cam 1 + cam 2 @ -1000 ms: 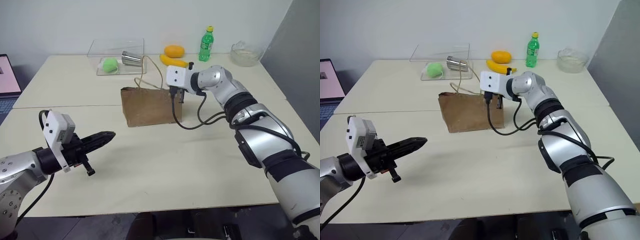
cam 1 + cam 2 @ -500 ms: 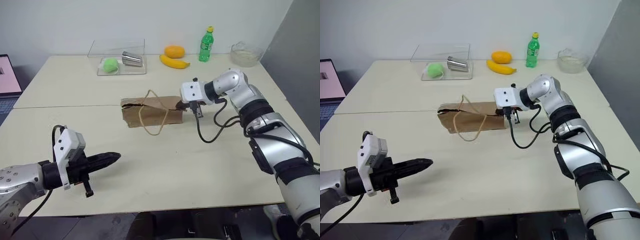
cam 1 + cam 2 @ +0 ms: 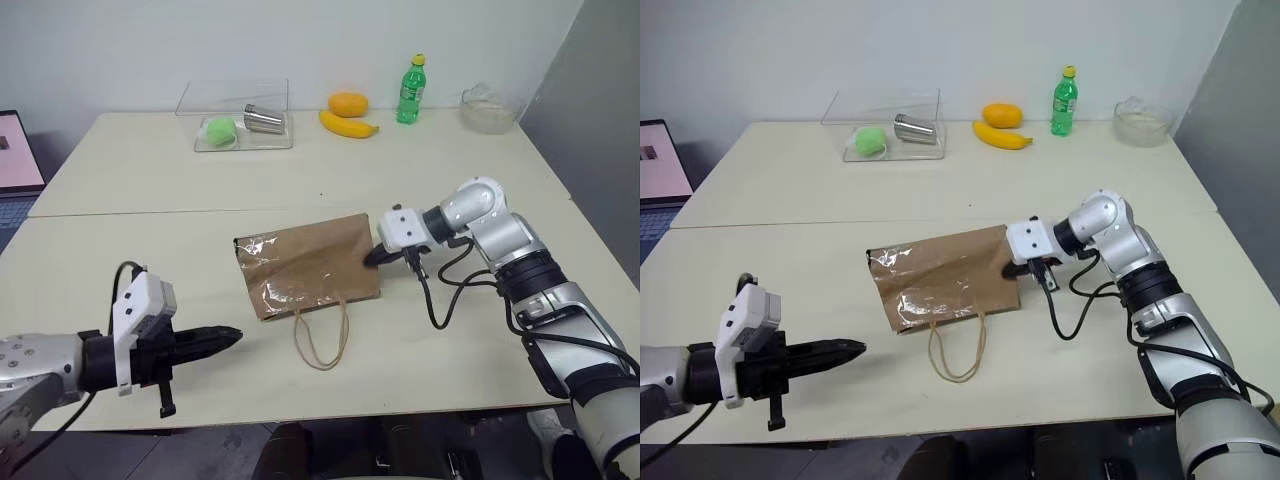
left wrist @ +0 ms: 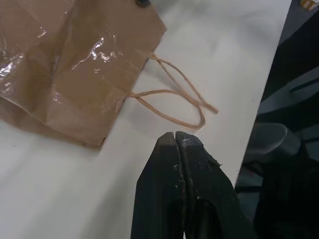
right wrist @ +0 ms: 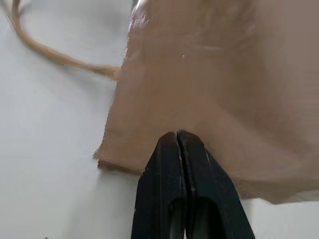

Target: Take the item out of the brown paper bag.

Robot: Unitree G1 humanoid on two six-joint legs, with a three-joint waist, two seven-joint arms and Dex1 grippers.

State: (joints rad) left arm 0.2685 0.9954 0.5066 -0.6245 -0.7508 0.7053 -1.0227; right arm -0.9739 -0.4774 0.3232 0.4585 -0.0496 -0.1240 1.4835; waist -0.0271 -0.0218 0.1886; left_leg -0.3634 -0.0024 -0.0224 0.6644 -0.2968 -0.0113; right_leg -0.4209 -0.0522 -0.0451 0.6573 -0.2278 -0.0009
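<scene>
Lying flat at the centre of the left eye view, the brown paper bag (image 3: 306, 264), creased and glossy in patches, cord handle (image 3: 322, 340) looped toward the lower edge of the frame; item not visible in any view, so cannot tell where it is. At centre right, the right gripper (image 3: 372, 257), fingers pressed together with nothing between them, tips at the bag's right edge. At lower left, the left gripper (image 3: 232, 336), likewise closed and empty, well apart from the bag, above the cream table (image 3: 450, 340). Along the top of the frame, a clear plastic box (image 3: 240, 112) holding a green ball (image 3: 219, 128) and a metal cup (image 3: 265, 120), then a banana (image 3: 347, 124), an orange fruit (image 3: 348, 103), a green soda bottle (image 3: 411, 90) and a glass bowl (image 3: 489, 108). In the right eye view, the same layout. In the left wrist view, black fingers (image 4: 164, 194) shut at bottom centre, bag at upper left, handle just beyond the tips. In the right wrist view, closed fingers (image 5: 174, 184) at the bag's lower edge.
</scene>
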